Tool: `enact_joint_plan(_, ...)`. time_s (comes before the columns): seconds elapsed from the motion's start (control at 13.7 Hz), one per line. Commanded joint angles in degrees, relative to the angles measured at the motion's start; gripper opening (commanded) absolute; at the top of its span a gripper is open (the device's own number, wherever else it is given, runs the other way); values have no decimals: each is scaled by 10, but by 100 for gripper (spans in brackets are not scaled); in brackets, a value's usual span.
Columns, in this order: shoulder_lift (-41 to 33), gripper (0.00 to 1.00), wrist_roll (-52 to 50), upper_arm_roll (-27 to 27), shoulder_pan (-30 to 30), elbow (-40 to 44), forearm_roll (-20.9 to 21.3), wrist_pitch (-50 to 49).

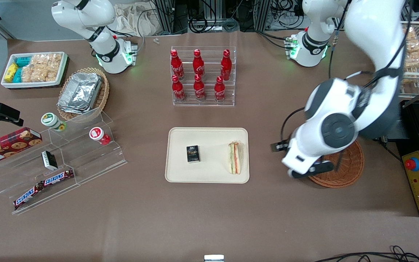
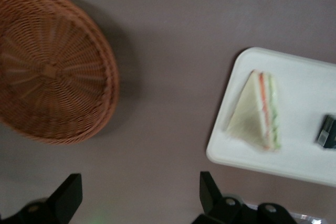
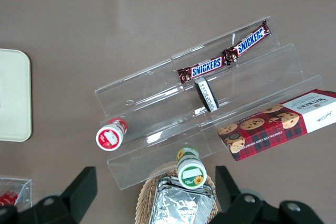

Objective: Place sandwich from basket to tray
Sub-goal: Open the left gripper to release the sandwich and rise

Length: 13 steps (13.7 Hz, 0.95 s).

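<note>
The sandwich [image 1: 235, 158] [image 2: 257, 111], a wrapped triangular wedge with orange and green filling, lies on the cream tray [image 1: 209, 174] [image 2: 304, 163], at the tray's end toward the working arm. The reddish-brown wicker basket [image 1: 344, 171] [image 2: 52, 72] stands beside the tray with nothing in it. My gripper [image 1: 309, 170] [image 2: 137, 182] hangs over the bare table between tray and basket, close to the basket's rim. It is open, with nothing between its black fingers [image 2: 207, 187].
A small black box [image 1: 192, 153] [image 2: 328, 131] also lies on the tray. A rack of red cola bottles [image 1: 203, 76] stands farther from the camera. An acrylic stand with Snickers bars [image 1: 44, 183] is toward the parked arm's end. A yellow control box [image 1: 418, 178] is beside the basket.
</note>
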Motion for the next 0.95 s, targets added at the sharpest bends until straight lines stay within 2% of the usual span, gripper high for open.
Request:
enact_joint_plan(0.0,-89,100,93,-5,55,-106,-10,11)
enact_joint_plan(0.36,-152,100,235,-4,132,-157,-7,16)
enact_joint_plan(0.66,-137,100,255,1,140,-115,1,3)
enact_joint_plan(0.88,-136,100,338,13,159,-87,-13,-14)
